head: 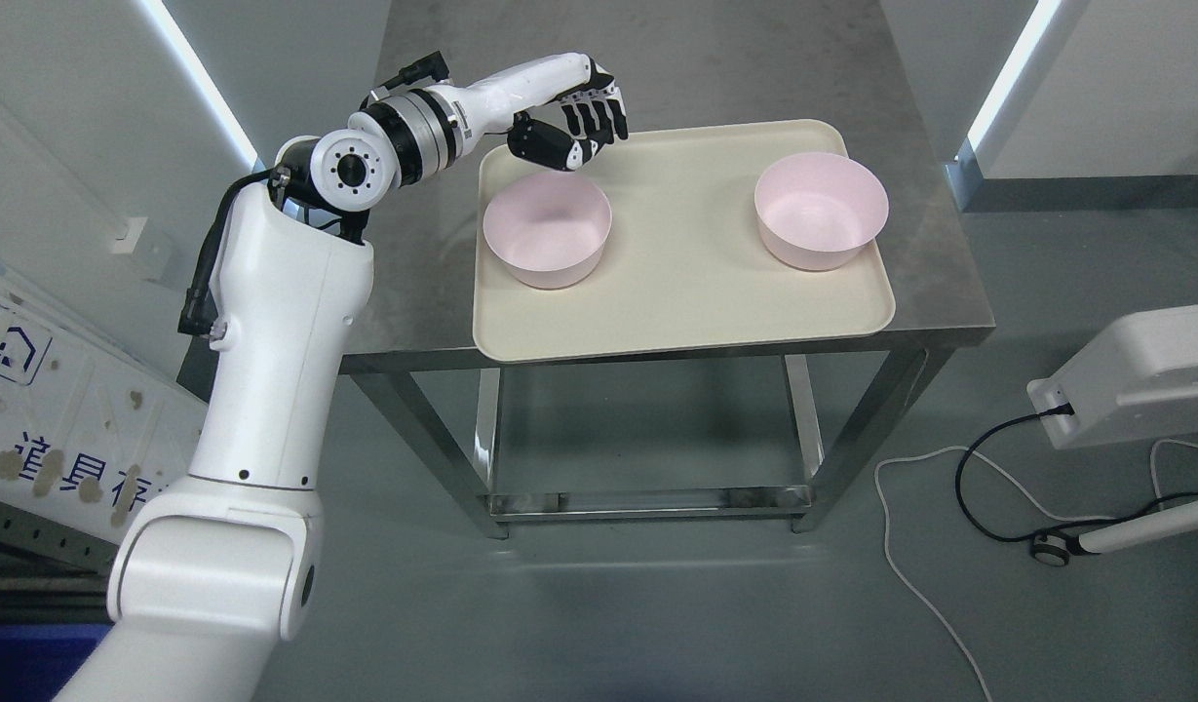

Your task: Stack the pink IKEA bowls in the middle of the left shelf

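Two pink bowls stand apart on a cream tray [686, 312] on a steel table. The left bowl [547, 231] is near the tray's left edge, the right bowl [821, 210] near its right edge. Both are upright and empty. My left hand [574, 132] hovers just above and behind the left bowl's far rim, with its black fingers relaxed and curved downward, holding nothing. It does not touch the bowl. My right arm is out of view.
The steel table [935, 292] has bare metal left of and behind the tray. A white machine [1135, 375] with cables on the floor stands at the right. A white panel with print [62, 409] leans at the left.
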Available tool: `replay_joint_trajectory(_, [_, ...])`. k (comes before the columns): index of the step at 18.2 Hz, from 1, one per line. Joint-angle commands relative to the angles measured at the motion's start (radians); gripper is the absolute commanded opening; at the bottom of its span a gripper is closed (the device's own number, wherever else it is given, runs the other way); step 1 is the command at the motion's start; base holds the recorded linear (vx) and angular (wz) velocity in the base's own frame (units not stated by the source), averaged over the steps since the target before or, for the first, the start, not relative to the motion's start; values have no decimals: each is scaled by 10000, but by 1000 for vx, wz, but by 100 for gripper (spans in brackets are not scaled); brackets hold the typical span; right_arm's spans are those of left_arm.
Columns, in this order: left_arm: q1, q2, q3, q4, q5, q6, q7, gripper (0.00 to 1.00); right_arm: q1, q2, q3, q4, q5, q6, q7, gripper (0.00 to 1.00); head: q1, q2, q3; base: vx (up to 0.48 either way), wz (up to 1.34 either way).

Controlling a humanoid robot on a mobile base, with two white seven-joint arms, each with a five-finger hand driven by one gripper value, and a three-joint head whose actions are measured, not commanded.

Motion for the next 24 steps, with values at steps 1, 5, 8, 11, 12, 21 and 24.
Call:
replay_joint_trajectory(1, [127,-138,211,-28,-31,-142,-167,40,0,-175,0,0,0,-4,-3,100,0,0,0,0,0])
replay_joint_trajectory(5, [1015,20,1357,-977,30,773,-136,63,0,-175,0,0,0,-4,-3,100,0,0,0,0,0])
replay_joint_trajectory(8, [1432,-105,1484,-1225,30,1604,-167,63,0,-175,0,0,0,-4,-3,100,0,0,0,0,0])
replay_joint_trajectory(11, [1632,-136,1393,-1194,0,2340,-182,63,0,-175,0,0,0,-4,-3,100,0,0,0,0,0])
replay_joint_trajectory(12, [1647,-166,1377,-1179,-31,2434,-182,61,0,-175,0,0,0,-4,-3,100,0,0,0,0,0])
replay_joint_trajectory(21, [1831,279,-3,-1117,-398,2358,-152,35,0,-175,0,0,0,-4,-3,100,0,0,0,0,0])
replay_joint_trajectory(24, [1816,248,-3,-1117,-537,2205,-106,26,0,-175,0,0,0,-4,-3,100,0,0,0,0,0])
